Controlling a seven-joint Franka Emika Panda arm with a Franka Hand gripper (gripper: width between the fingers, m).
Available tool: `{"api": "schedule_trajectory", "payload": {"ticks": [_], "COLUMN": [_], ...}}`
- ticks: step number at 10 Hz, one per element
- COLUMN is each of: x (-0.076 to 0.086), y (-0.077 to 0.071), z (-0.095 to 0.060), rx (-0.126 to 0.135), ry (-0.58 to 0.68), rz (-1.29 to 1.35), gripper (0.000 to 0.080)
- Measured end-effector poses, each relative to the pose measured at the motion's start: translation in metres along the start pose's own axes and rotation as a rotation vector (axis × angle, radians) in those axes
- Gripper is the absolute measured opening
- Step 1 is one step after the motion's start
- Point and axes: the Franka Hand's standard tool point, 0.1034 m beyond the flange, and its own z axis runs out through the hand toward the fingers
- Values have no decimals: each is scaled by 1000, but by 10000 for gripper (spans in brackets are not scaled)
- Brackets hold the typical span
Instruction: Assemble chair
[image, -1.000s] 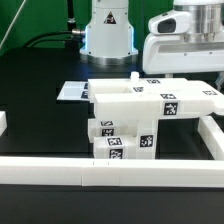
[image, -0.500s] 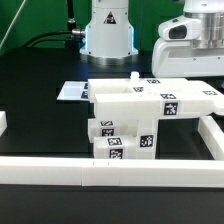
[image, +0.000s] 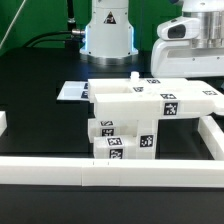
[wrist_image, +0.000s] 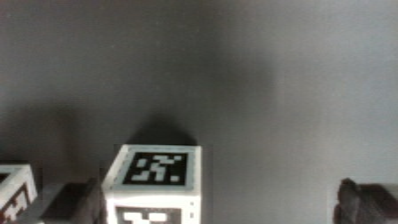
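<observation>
We find the fingers (wrist_image: 365, 200) spread wide and gripping nothing, their two dark tips showing well apart in the wrist view. Between the tips, nearer one of them, stands a white leg block (wrist_image: 157, 182) with a black-and-white tag on its top face; we cannot tell whether it touches that tip. A second tagged part (wrist_image: 13, 190) is cut off by the frame edge. In the exterior view the arm's white wrist housing (image: 190, 40) hangs at the exterior view's right, above and behind the chair (image: 150, 100). The chair sits mid-table (image: 40, 115): a flat slab uppermost, tagged on its front edge, over stacked tagged blocks (image: 120, 140). A small peg (image: 133, 78) shows just above the slab's rear edge. The marker board (image: 72, 92) lies flat beside the chair, toward the exterior view's left. A front rail (image: 110, 172) and a side rail (image: 215, 135) border the chair, and the robot base (image: 108, 30) stands behind
</observation>
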Motion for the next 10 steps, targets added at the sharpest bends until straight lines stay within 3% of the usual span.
{"api": "schedule_trajectory", "payload": {"ticks": [6,10], "x": [-2,-3], "y": [11,10], "z": [8,9], "rx": [-13,-13], "ry": [-13,-13], "rz": [0,-2], "gripper": [648,648]}}
